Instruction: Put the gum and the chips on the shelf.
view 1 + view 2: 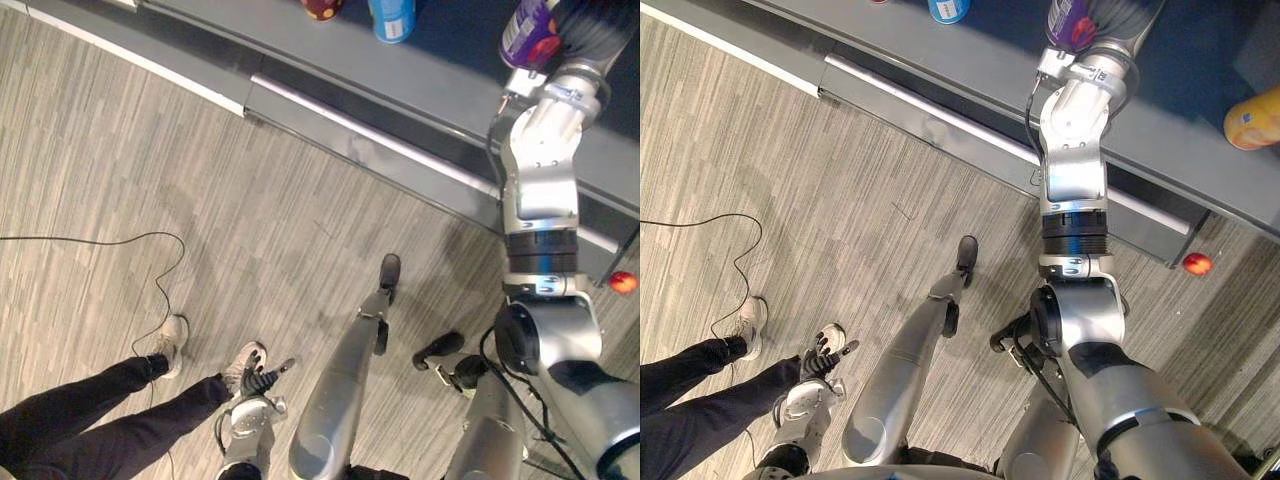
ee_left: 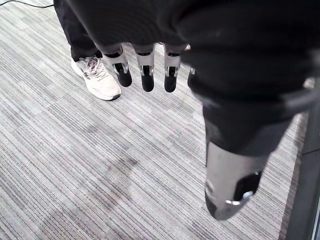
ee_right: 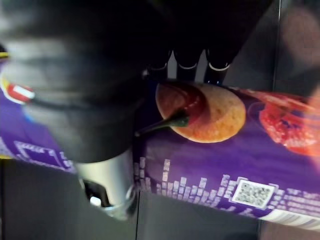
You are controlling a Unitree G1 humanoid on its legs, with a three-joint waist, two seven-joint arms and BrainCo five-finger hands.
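- My right hand (image 3: pixel 107 185) has fingers and thumb wrapped round the purple chips can (image 3: pixel 225 145), over the shelf (image 1: pixel 450 60).
- My left hand (image 2: pixel 146 65) hangs low above the floor (image 2: pixel 75 165), fingers loose and straight, holding nothing, near a person's shoe (image 2: pixel 97 80).
- A blue tub (image 1: pixel 392 18) stands on the shelf.

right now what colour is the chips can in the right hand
Purple chips can, clearest in the right wrist view.

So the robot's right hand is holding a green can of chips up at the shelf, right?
Not quite: the chips can is purple, not green. The right wrist view shows the right hand curled round it, and the left eye view shows it up at the shelf, as you said.
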